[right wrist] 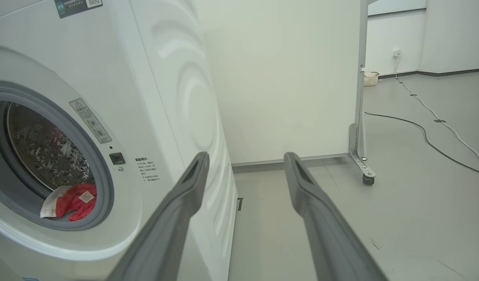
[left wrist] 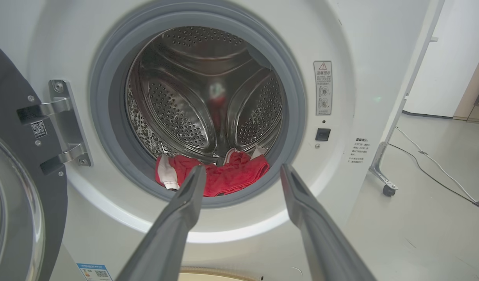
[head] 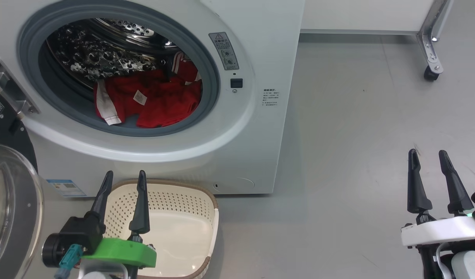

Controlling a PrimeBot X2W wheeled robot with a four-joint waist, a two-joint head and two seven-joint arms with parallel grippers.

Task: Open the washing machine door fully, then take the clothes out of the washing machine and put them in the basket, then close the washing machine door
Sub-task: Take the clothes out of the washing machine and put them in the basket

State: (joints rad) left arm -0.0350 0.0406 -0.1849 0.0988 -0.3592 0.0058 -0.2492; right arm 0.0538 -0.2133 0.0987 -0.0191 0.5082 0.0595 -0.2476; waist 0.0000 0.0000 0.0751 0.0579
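1. The washing machine door (head: 11,205) stands swung wide on its hinge at the left of the washing machine (head: 260,58). The opening step looks done.
2. The clothes (head: 156,100) lie in a red heap at the bottom front of the drum (left wrist: 192,97). A white-edged sleeve drapes onto the grey rubber ring (left wrist: 106,117).
3. The basket (head: 175,199) sits on the floor (head: 357,135) just in front of the machine, below the opening. There is nothing red in it yet.
4. The left end effector (head: 125,174) has its fingers spread wide with nothing between them. It hovers above the basket and points at the opening.
5. The right end effector (head: 427,153) is also wide and empty. It is well to the right, over bare floor.
6. Handling, as a judgement: the cloth is soft, limp and probably light. I cannot tell whether it is wet or dry. It will sag and trail when lifted.
7. Grasp point, as a judgement: pinch a thick bunched fold near the middle of the heap, not the thin hem or the small white label. This gives the long fingers bulk to close on.
8. Risk: a trailing sleeve may catch on the rubber ring or land beside the basket.
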